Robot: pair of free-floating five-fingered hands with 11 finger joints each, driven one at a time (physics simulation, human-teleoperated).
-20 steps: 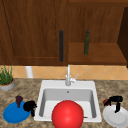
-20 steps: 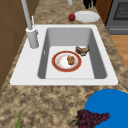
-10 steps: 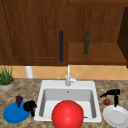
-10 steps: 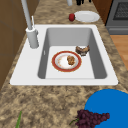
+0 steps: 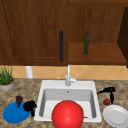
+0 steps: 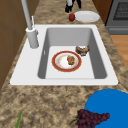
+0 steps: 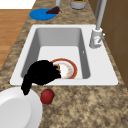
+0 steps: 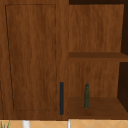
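Right hand [image 5: 108, 91] hovers over the apple [image 5: 106, 101], fingers relaxed, gripping nothing; apple sits on the desk between sink [image 5: 95, 100] and white plate [image 5: 116, 116]. Left hand [image 5: 30, 106] curled, empty, at the blue plate [image 5: 13, 115] edge.

front view faces the sink [image 5: 67, 92] and cabinet head-on, side views look along its basin from opposite ends, close and steep, sharing the red-rimmed plate [image 6: 66, 61], upper view frames the cabinet shelf's bottle [image 8: 86, 96].
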